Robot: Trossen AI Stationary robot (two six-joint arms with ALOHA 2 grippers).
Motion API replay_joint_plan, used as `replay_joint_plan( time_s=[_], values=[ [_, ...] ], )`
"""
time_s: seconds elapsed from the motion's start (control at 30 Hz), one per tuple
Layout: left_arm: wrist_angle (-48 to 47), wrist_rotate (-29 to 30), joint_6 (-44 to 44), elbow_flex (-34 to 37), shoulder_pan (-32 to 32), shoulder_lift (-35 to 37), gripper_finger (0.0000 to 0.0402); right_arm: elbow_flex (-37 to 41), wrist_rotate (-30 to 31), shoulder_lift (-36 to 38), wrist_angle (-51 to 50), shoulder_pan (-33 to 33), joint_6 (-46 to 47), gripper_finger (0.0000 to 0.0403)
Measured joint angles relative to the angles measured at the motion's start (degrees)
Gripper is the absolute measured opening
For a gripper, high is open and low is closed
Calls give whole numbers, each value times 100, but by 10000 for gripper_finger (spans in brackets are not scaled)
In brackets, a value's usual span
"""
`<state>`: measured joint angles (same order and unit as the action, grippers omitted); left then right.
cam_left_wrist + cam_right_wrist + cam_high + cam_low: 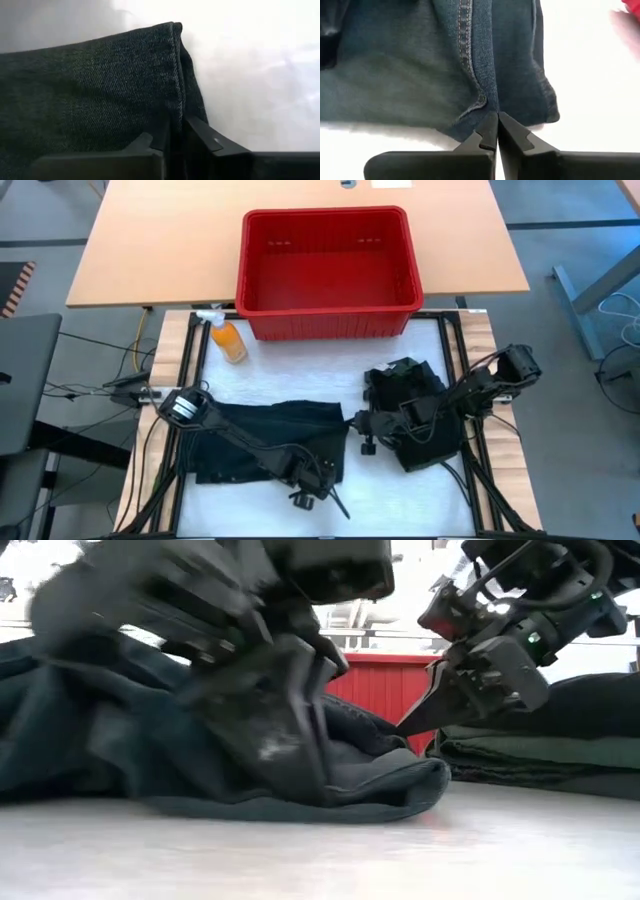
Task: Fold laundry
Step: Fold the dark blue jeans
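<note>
On table: two claws (pixel 318 492) (pixel 362 423) pinching one dark garment (pixel 265 435); one folded pile (pixel 415 415).

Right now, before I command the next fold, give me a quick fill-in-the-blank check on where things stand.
1. The basket at the table's far edge is coloured ____.
2. The left gripper is shut on the edge of the dark ____ garment.
3. The folded pile lies under the ____ arm.
4. Beside the basket stands an ____ bottle.

Missing words: red; denim; right; orange
</note>
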<state>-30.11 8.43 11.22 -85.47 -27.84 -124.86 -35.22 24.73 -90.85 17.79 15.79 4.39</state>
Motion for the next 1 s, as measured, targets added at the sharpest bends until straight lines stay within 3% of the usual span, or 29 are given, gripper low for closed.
replay_joint_plan(
  time_s=[0.13, 0.5, 0.67, 0.8, 0.93, 1.0],
  values=[
    [-133, -254, 78, 0, -200, 8, 5, 0, -2, 0, 21, 184, 30, 34],
    [-1091, -441, 326, 53, -789, 456, 1, 16, 208, 8, -412, 370, 0, 30],
    [-1668, 87, 811, 92, -1083, 868, 0, 13, 200, 9, -361, 371, 10, 26],
    [-1685, 634, 1056, 72, -1171, 1032, 0, 20, -205, -2, 176, 429, 490, 32],
    [-1716, 796, 1110, 72, -1169, 1036, 0, 4, -1381, -26, 1290, 769, 911, 45],
    [-1718, 818, 1071, 72, -1153, 1036, 0, 4, -1313, -41, 1469, 1040, 911, 52]
  ],
)
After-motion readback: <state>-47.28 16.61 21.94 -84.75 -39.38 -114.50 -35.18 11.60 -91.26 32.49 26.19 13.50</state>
